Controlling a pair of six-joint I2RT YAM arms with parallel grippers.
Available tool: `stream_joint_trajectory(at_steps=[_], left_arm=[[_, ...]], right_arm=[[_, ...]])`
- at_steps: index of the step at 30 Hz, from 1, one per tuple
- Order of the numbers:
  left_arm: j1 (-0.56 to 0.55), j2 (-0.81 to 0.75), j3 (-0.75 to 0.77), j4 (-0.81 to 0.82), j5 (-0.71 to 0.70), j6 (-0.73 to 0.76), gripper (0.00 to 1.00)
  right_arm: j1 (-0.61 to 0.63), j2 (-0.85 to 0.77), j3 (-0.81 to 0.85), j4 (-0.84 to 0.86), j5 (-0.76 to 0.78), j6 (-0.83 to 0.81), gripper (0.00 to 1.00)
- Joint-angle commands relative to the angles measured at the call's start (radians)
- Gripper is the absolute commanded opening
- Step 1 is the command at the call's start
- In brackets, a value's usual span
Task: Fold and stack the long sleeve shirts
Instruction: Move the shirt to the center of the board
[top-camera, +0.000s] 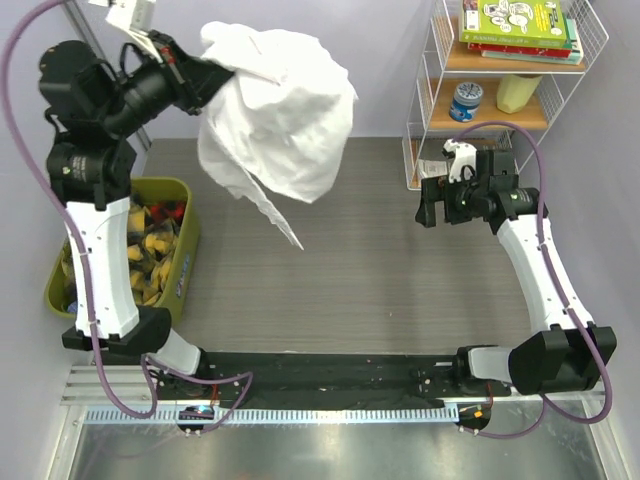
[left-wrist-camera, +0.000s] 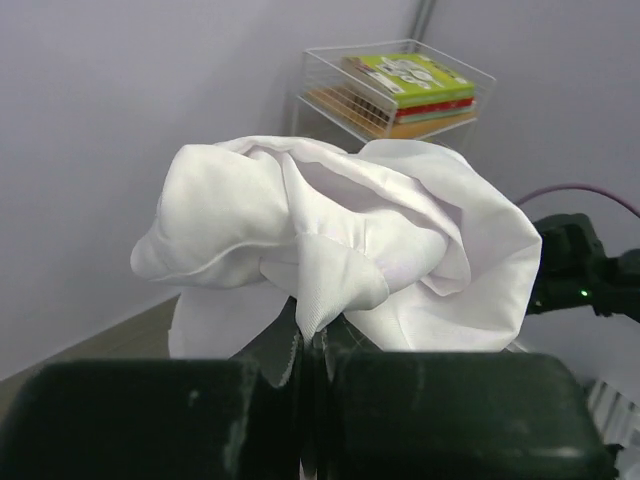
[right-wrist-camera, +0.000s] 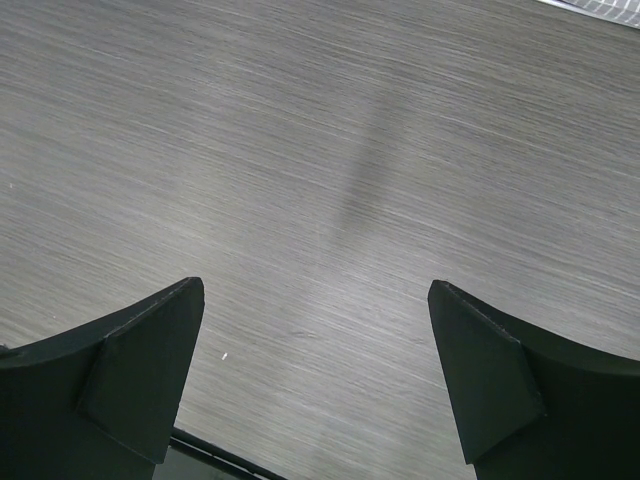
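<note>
A white long sleeve shirt (top-camera: 285, 115) hangs bunched in the air above the far left part of the grey table (top-camera: 380, 280), one thin end dangling toward the tabletop. My left gripper (top-camera: 212, 70) is raised high and shut on a fold of it. In the left wrist view the shirt (left-wrist-camera: 350, 230) billows just beyond the left gripper (left-wrist-camera: 312, 338), whose jaws pinch a point of the cloth. My right gripper (top-camera: 428, 208) hovers over the right side of the table, apart from the shirt. The right wrist view shows the right gripper (right-wrist-camera: 315, 300) open over bare tabletop.
An olive-green bin (top-camera: 186, 215) holding yellow-and-black cloths stands at the table's left edge beside the left arm. A white wire shelf (top-camera: 425, 110) at the back right carries books (top-camera: 520, 25), a blue tin (top-camera: 466, 100) and a pale yellow container (top-camera: 518, 92).
</note>
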Motion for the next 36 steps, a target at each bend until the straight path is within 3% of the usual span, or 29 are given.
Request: stream_joint_trajectory(at_steps=[1,3,4,6,7,8,9,11,15,21,29,36], left_arm=[[-0.090,-0.022,-0.185,0.163,0.124,-0.105,0.00],[-0.116,-0.064,-0.300,0.163,0.205,-0.065,0.01],[-0.118,-0.077,-0.441,0.152,0.249,-0.001,0.08],[-0.118,-0.103,-0.541,0.039,0.340,0.166,0.58],[-0.118,-0.100,-0.568,-0.044,0.282,0.251,0.78],[-0.106,-0.099,-0.621,-0.164,0.212,0.379,0.92],[-0.086,-0.102,-0.664,-0.184,0.152,0.415,0.98],[-0.060,-0.123,-0.789,-0.222,0.113,0.527,1.00],[-0.101,-0.204,-1.005,-0.190,0.011,0.607,1.00],[-0.221,-0.168,-1.215,-0.132,-0.215,0.588,1.00],[-0.222,0.006,-1.273,-0.031,-0.589,0.498,0.96],[-0.189,0.156,-1.198,0.017,-0.761,0.442,0.91]], right_arm=[[-0.026,-0.031,0.049,0.009,-0.024,0.016,1.00],[-0.036,-0.027,0.050,0.005,-0.024,0.016,1.00],[-0.043,-0.027,0.055,0.002,-0.023,0.013,1.00],[-0.042,-0.030,0.061,-0.004,-0.014,0.004,1.00],[-0.043,-0.031,0.067,-0.010,-0.009,-0.002,1.00],[-0.043,-0.031,0.072,-0.014,-0.007,-0.014,1.00],[-0.042,-0.027,0.075,-0.021,-0.011,-0.023,1.00],[-0.043,-0.015,0.086,-0.041,-0.023,-0.051,1.00],[-0.023,0.034,0.061,-0.047,-0.055,-0.086,1.00],[0.217,0.136,0.015,0.054,0.060,-0.094,0.99],[0.293,0.363,0.043,0.117,0.080,-0.080,0.87],[0.291,0.458,-0.035,0.140,0.034,-0.048,0.75]])
